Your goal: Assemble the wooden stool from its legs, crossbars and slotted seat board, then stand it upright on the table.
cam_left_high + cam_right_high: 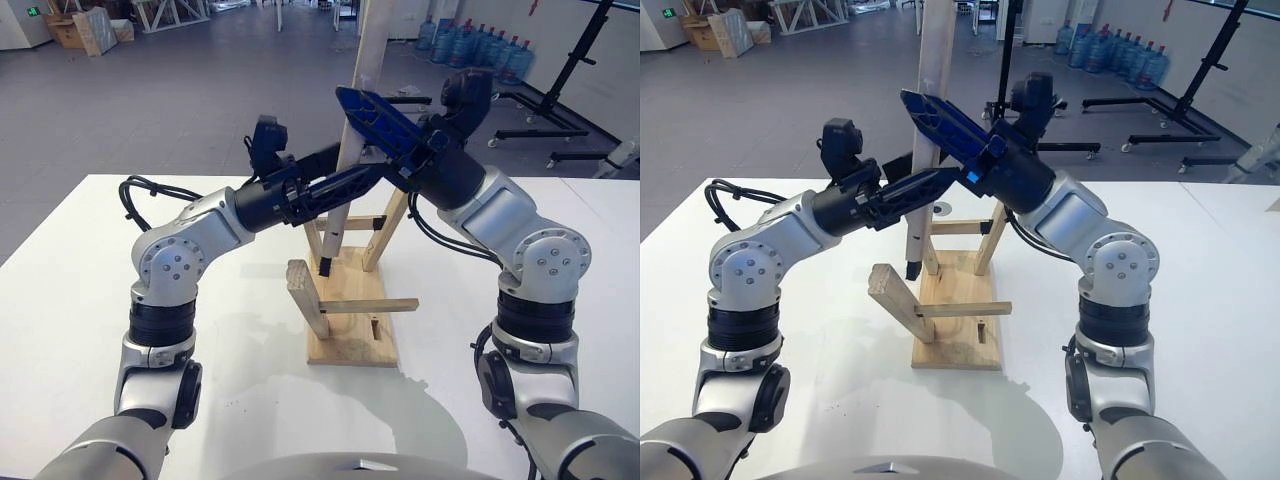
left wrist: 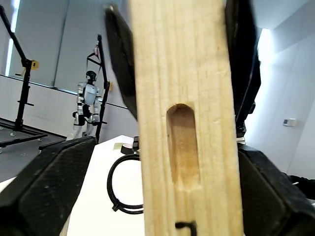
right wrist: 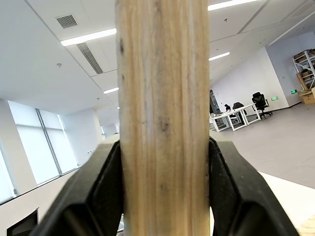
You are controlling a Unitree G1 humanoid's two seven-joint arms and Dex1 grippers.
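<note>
A long wooden leg [image 1: 358, 95] stands nearly upright over the slotted seat board [image 1: 352, 345], which lies flat on the white table. Its dark lower tip [image 1: 326, 266] hangs well above the board. My left gripper [image 1: 352, 183] is shut on the leg from the left at mid-height, with an oval slot [image 2: 182, 145] showing between its pads. My right gripper [image 1: 372, 118], with blue fingers, is shut on the same leg [image 3: 162, 123] higher up. Two leaning legs [image 1: 386, 230] joined by a crossbar [image 1: 352, 223] rise from the board's far end. A short leg [image 1: 305, 296] with a crossbar [image 1: 372, 306] stands at its left side.
The white table [image 1: 90, 300] has free room to the left, right and front of the board. My right arm's black cable [image 2: 120, 194] hangs above the table in the left wrist view. Open floor lies beyond the table's far edge.
</note>
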